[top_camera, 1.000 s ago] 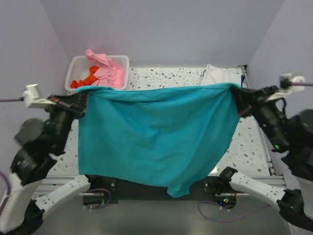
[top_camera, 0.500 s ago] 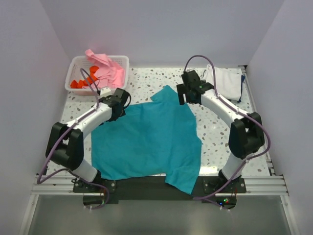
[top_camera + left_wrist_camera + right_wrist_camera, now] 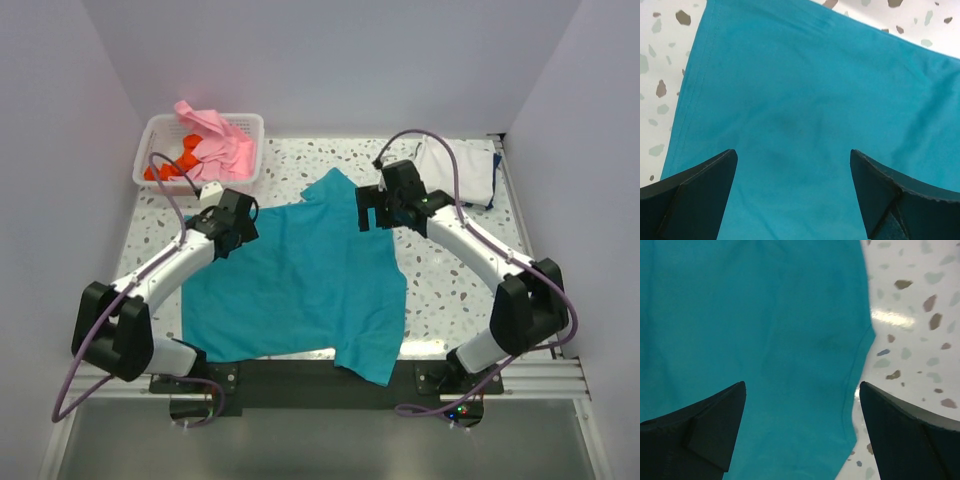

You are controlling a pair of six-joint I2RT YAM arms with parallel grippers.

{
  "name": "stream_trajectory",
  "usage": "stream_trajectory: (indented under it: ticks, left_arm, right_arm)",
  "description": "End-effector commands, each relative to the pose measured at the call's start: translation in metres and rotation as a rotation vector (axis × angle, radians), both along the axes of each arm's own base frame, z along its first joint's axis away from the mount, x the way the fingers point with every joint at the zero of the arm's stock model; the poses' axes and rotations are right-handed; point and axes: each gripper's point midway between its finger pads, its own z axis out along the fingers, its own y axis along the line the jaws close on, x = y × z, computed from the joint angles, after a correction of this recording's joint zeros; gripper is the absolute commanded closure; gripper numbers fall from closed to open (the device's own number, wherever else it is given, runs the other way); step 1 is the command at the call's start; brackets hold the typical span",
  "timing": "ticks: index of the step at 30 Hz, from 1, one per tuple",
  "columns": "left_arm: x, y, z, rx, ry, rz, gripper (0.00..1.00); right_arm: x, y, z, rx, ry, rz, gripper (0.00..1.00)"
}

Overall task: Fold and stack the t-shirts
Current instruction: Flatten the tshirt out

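Left tool (image 3: pixel 792 162) and right tool (image 3: pixel 802 390) hover spread and empty over the teal t-shirt (image 3: pixel 300 290), laid flat on the counter (image 3: pixel 450 290); folding seems not yet begun.

The teal t-shirt (image 3: pixel 290 290) is soft, matt cloth, smoothly woven, with a stitched hem. The counter (image 3: pixel 440 300) is hard, speckled and glossy, and catches a glare of light. The basket (image 3: pixel 150 135) at the upper left is white slatted plastic. The left hand (image 3: pixel 792 160) and right hand (image 3: pixel 802 390) have matt black fingers.
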Motion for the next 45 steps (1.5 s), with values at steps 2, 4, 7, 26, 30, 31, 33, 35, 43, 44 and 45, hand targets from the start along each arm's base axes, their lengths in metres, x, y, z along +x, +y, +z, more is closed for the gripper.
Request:
stream_trajectory:
  ticks: [2, 4, 7, 26, 30, 31, 33, 35, 43, 44, 45]
  left_arm:
    - [0.0, -0.007, 0.017, -0.095, -0.104, -0.06, 0.0]
    - [-0.007, -0.007, 0.007, -0.119, -0.086, -0.077, 0.0]
    - [-0.015, -0.004, -0.005, -0.122, -0.061, -0.081, 0.0]
    - [-0.017, -0.014, -0.071, -0.208, 0.078, -0.137, 0.0]
    - [-0.009, -0.022, -0.075, -0.225, 0.085, -0.161, 0.0]
    - [-0.008, -0.023, -0.078, -0.227, 0.097, -0.164, 0.0]
    - [-0.002, -0.026, -0.076, -0.23, 0.096, -0.175, 0.0]
    - [0.004, -0.029, -0.075, -0.234, 0.094, -0.189, 0.0]
    - [0.013, -0.037, -0.071, -0.254, 0.084, -0.214, 0.0]
    - [0.012, -0.037, -0.071, -0.256, 0.083, -0.215, 0.0]
    - [0.011, -0.036, -0.07, -0.255, 0.079, -0.215, 0.0]
  right_arm:
    - [-0.022, 0.04, -0.011, 0.202, 0.052, 0.136, 0.01]
    - [-0.023, 0.045, -0.021, 0.208, 0.074, 0.144, 0.01]
    - [-0.019, 0.045, -0.042, 0.179, 0.125, 0.121, 0.01]
    - [-0.007, 0.015, -0.13, -0.046, 0.314, -0.018, 0.01]
    - [-0.008, -0.007, -0.14, -0.078, 0.333, -0.067, 0.01]
    - [-0.009, -0.011, -0.141, -0.081, 0.338, -0.078, 0.01]
    - [-0.01, -0.023, -0.141, -0.089, 0.339, -0.114, 0.01]
    - [-0.013, -0.032, -0.142, -0.097, 0.343, -0.131, 0.01]
    - [-0.022, -0.066, -0.134, -0.111, 0.334, -0.172, 0.01]
    - [-0.021, -0.063, -0.13, -0.099, 0.326, -0.16, 0.01]
    - [-0.021, -0.061, -0.126, -0.093, 0.328, -0.144, 0.01]
